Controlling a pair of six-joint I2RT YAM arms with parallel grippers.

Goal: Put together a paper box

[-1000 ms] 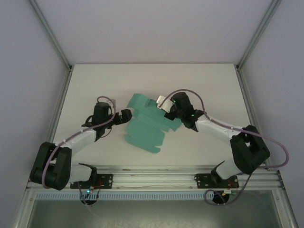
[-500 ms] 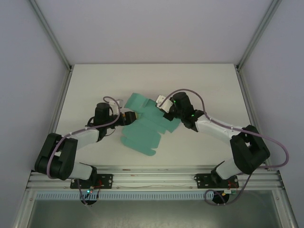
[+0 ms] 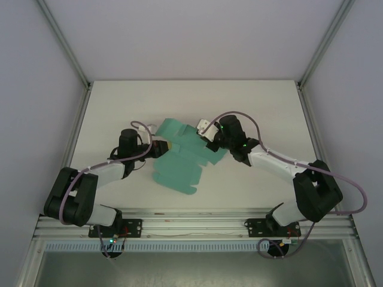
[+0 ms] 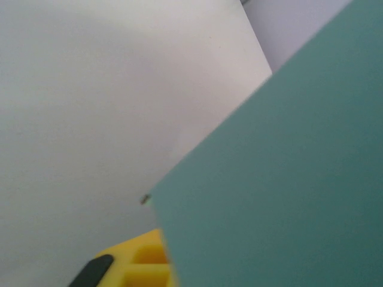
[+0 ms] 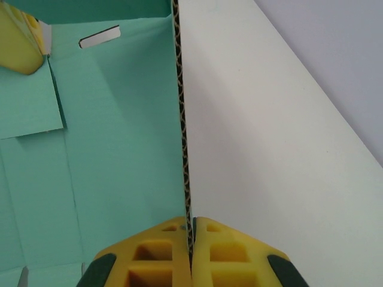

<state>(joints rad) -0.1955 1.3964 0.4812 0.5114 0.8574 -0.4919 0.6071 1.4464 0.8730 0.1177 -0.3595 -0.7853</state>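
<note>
The paper box (image 3: 182,161) is a teal die-cut card sheet with flaps, partly lifted off the middle of the table. My left gripper (image 3: 164,146) is shut on its left edge. In the left wrist view the card (image 4: 287,167) covers the right side and hides one finger, while one yellow finger (image 4: 134,263) shows beside it. My right gripper (image 3: 207,136) is shut on the sheet's upper right flap. In the right wrist view its yellow pads (image 5: 161,251) pinch the card's corrugated edge (image 5: 181,119), at the right gripper (image 5: 190,236). The left gripper's yellow finger (image 5: 21,45) shows at the top left.
The white table (image 3: 263,107) is walled by frame posts at the back left (image 3: 63,42) and back right (image 3: 323,42). A metal rail (image 3: 191,226) carrying both arm bases runs along the near edge.
My left gripper moved right to the sheet's left edge and closed on it. The sheet shifted slightly toward the left. The right gripper kept its hold.
</note>
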